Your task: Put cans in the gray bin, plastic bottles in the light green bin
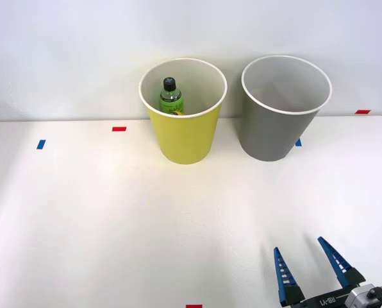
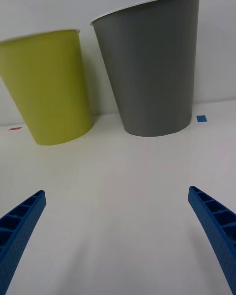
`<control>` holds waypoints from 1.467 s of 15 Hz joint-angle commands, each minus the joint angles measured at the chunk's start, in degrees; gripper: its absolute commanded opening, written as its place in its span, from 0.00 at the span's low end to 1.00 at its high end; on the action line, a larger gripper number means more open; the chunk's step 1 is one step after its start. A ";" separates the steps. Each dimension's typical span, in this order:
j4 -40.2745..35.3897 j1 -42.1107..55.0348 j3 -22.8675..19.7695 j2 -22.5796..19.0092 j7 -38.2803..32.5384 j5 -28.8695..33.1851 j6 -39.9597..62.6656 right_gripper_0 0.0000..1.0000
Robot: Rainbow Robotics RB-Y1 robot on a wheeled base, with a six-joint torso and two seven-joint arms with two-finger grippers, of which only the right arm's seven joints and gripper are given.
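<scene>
The light green bin (image 1: 183, 138) stands at the back of the white table, left of the gray bin (image 1: 279, 131). A green plastic bottle (image 1: 171, 97) with a black cap stands inside the light green bin. The gray bin's white inside looks bare as far as I can see into it. No cans are in view. My right gripper (image 1: 301, 247) is low at the table's front right, open, with nothing between its blue fingers. In the right wrist view both the gray bin (image 2: 152, 73) and the light green bin (image 2: 51, 88) stand ahead of the open gripper (image 2: 117, 201).
Small red tape marks (image 1: 119, 129) and blue tape marks (image 1: 41, 144) lie on the table. Another red mark (image 1: 193, 306) sits at the front edge. A wide stretch of bare white table (image 1: 146, 231) lies between the bins and my gripper.
</scene>
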 commanded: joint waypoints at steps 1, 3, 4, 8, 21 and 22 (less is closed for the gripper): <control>0.00 0.00 -0.01 0.01 0.01 0.00 0.01 1.00; 0.00 0.00 -0.01 0.01 0.01 0.00 0.01 1.00; 0.00 0.00 -0.01 0.01 0.01 0.00 0.01 1.00; 0.00 0.00 -0.01 0.01 0.01 0.00 0.01 1.00; 0.00 0.00 -0.01 0.01 0.01 0.00 0.01 1.00; 0.00 0.00 -0.01 0.01 0.01 0.00 0.01 1.00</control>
